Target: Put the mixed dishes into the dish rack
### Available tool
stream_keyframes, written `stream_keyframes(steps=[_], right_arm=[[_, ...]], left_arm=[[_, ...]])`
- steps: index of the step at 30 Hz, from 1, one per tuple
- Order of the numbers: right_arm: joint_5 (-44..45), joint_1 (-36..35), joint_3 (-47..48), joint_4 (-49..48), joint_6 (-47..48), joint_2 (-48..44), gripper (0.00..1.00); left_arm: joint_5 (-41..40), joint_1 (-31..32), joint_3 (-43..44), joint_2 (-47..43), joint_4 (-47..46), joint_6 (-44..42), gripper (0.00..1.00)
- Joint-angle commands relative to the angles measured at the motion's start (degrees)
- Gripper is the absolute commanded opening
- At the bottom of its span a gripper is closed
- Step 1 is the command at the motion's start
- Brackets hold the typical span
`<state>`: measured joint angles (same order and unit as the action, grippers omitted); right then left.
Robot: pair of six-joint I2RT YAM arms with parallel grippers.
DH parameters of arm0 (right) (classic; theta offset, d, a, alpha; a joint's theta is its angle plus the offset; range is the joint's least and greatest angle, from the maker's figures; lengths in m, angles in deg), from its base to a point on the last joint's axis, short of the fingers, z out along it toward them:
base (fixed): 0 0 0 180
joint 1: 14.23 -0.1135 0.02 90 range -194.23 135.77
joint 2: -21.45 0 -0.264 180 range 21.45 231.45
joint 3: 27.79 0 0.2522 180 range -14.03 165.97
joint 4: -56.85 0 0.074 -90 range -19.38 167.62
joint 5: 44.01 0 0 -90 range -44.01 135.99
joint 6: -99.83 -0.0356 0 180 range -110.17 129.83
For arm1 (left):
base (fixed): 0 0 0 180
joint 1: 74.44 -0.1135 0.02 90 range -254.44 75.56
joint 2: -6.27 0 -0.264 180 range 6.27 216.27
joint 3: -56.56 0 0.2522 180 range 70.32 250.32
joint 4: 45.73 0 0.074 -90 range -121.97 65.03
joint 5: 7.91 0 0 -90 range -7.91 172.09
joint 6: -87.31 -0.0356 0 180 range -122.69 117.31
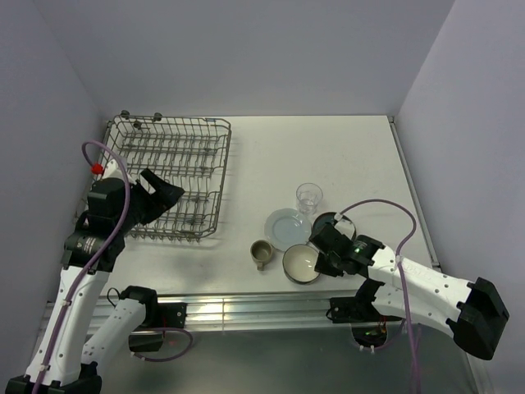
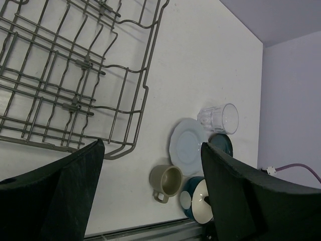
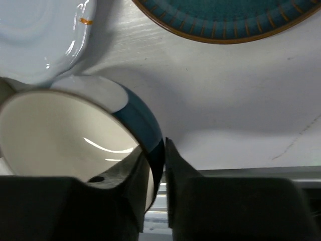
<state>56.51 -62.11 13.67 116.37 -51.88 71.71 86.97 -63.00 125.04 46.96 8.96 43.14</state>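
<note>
While the left gripper (image 2: 150, 148) hangs spread above the near edge of the grey wire dish rack (image 1: 223, 168), the right gripper (image 3: 158, 155) clamps the wall of the cream-inside, dark-rimmed bowl (image 3: 138, 118) on the white desk (image 1: 353, 156). The next move is probably letting it go again on the desk.

A matte white rectangular worktop (image 1: 344, 156) is enclosed on three sides by plain pale lavender walls (image 1: 246, 57). A silver ribbed aluminium rail (image 1: 246, 310) runs along its near edge. A faint thin scratch (image 3: 296, 143) marks the worktop.
</note>
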Motion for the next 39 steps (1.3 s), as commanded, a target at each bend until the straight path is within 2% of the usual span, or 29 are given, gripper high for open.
stream_keyframes(steps=[1, 2, 3, 9, 12, 17, 22, 28, 33, 39], right_arm=[[3.36, -0.46, -0.46, -1.64, -1.92, 0.01, 0.2], [3.54, -0.55, -0.46, -1.55, -2.01, 0.01, 0.05], [3.89, -0.55, -0.46, -1.03, -2.09, -0.07, 0.0], [6.26, -1.17, 2.17, 3.1, -2.45, -3.32, 0.0], [7.14, -1.17, 5.51, 5.48, -1.22, -5.34, 0.0], [3.21, -1.08, 14.47, 3.99, 5.98, -6.32, 0.0], [-3.92, -1.08, 23.43, -2.77, 13.1, -3.16, 0.0], [-9.82, -0.9, 31.87, -8.23, 16.45, 5.28, 0.0], [-14.3, -0.02, 35.13, -12.35, 17.5, 11.08, 0.0], [-17.81, 1.2, 36.89, -14.64, 18.47, 14.25, 0.0]], left_arm=[[2.32, -0.19, 1.36, 0.44, -2.61, -1.88, 0.84], [2.76, -0.11, 1.27, 0.62, -2.69, -1.88, 0.84], [3.46, -0.19, 1.18, 0.88, -2.69, -2.05, 0.84], [7.76, -0.19, -0.57, 1.41, -5.68, -2.23, 0.86], [13.82, -0.19, -1.81, 2.99, -8.66, -2.06, 0.86], [29.45, 0.77, -5.58, 5.8, -16.92, 0.14, 0.87], [30.01, 6.38, -6.47, 7.65, -22.8, 4.88, 0.88], [28.43, 13.06, -5.94, 10.02, -26.77, 11.3, 0.88], [27.38, 17.29, -6.99, 11.34, -29.41, 14.99, 0.9], [26.67, 18.62, -9.19, 11.96, -31.6, 16.93, 0.92]])
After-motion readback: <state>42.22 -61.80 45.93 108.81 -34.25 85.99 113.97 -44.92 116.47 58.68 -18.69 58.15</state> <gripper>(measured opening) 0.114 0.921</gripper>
